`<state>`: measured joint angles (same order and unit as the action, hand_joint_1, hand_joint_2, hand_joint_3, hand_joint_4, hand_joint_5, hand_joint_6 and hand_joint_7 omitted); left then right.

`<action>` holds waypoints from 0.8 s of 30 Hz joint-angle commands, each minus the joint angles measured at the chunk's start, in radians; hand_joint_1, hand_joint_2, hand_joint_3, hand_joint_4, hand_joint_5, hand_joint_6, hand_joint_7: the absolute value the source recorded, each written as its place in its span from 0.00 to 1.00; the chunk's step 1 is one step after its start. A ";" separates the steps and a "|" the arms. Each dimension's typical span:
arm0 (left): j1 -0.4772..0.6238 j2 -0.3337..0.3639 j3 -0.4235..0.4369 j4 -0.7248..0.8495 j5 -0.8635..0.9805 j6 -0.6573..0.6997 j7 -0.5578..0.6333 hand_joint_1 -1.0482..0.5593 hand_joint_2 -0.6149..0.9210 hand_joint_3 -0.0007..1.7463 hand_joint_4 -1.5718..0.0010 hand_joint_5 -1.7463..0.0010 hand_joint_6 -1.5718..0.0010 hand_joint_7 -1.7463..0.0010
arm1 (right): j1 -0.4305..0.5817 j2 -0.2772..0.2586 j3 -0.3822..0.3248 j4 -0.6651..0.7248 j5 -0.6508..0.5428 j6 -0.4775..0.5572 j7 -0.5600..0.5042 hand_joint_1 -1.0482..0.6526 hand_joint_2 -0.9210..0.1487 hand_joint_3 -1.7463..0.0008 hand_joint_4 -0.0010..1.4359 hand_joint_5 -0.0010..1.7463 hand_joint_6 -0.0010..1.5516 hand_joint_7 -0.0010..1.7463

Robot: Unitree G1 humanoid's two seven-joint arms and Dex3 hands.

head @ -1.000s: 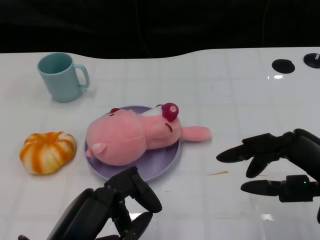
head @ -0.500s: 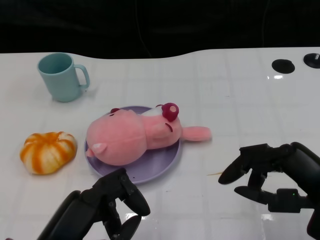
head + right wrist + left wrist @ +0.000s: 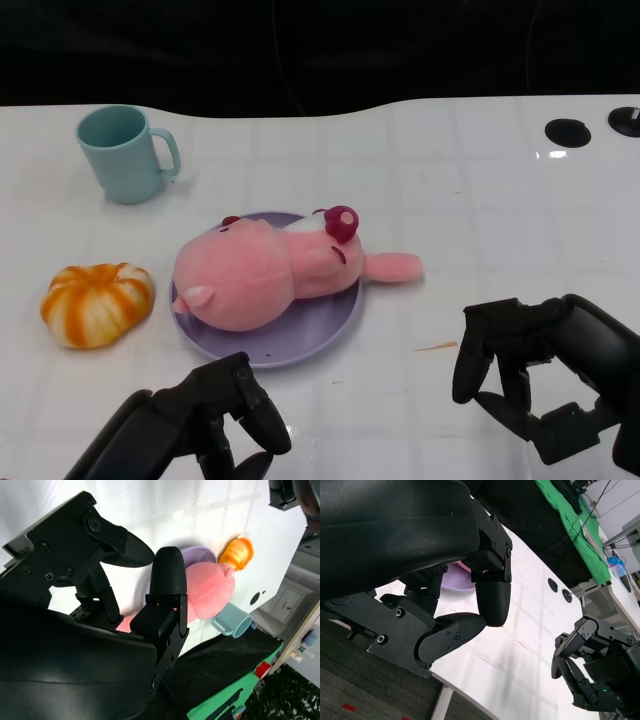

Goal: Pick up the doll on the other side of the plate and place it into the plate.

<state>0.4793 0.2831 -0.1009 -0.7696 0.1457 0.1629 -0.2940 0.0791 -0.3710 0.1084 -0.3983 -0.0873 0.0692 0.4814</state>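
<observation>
Right hand (image 3: pixel 540 385) pulled back toward table (image 3: pixel 480 190) near edge vs 1 s ago, fingers curled in, holding nothing; left hand (image 3: pixel 200 425) likewise lower, curled, empty. Doll (image 3: pixel 270 272) unmoved, lying in plate (image 3: pixel 320 335), one limb over rim. Looks done, arms retreating

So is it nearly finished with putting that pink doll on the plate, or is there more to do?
It looks essentially finished. Done: the pink doll lies on the purple plate, with one limb hanging over the rim onto the table. In hand: nothing; the left hand and right hand are both near the table's front edge, fingers curled and holding nothing. Left: nothing visible, apart perhaps from parking the arms.
</observation>
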 commanded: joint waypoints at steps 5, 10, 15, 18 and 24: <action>0.006 0.023 0.011 -0.008 -0.011 0.017 -0.012 0.45 0.83 0.54 0.54 0.00 0.60 0.13 | -0.017 -0.030 0.001 0.024 0.010 -0.040 0.022 0.55 0.57 0.24 0.60 1.00 0.51 0.81; 0.005 0.029 0.010 -0.006 -0.007 0.015 -0.009 0.46 0.83 0.54 0.54 0.00 0.61 0.14 | -0.020 -0.036 0.002 0.026 0.006 -0.052 0.022 0.55 0.56 0.25 0.60 1.00 0.51 0.80; 0.003 0.027 0.008 -0.008 -0.013 0.024 -0.010 0.46 0.83 0.54 0.53 0.00 0.61 0.14 | -0.021 -0.040 0.004 0.028 0.004 -0.055 0.023 0.55 0.56 0.26 0.59 1.00 0.51 0.79; 0.002 0.025 0.007 -0.001 -0.013 0.016 -0.007 0.46 0.83 0.54 0.54 0.00 0.61 0.13 | -0.020 -0.042 0.006 0.024 0.002 -0.045 0.023 0.56 0.55 0.27 0.59 1.00 0.51 0.79; 0.006 0.023 0.012 -0.007 -0.018 0.018 -0.005 0.46 0.84 0.54 0.55 0.00 0.61 0.13 | -0.018 -0.047 0.006 0.022 0.000 -0.058 0.021 0.55 0.54 0.28 0.58 1.00 0.50 0.78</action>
<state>0.4817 0.2995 -0.0985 -0.7682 0.1384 0.1779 -0.2941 0.0667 -0.4001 0.1229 -0.3694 -0.0887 0.0186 0.5011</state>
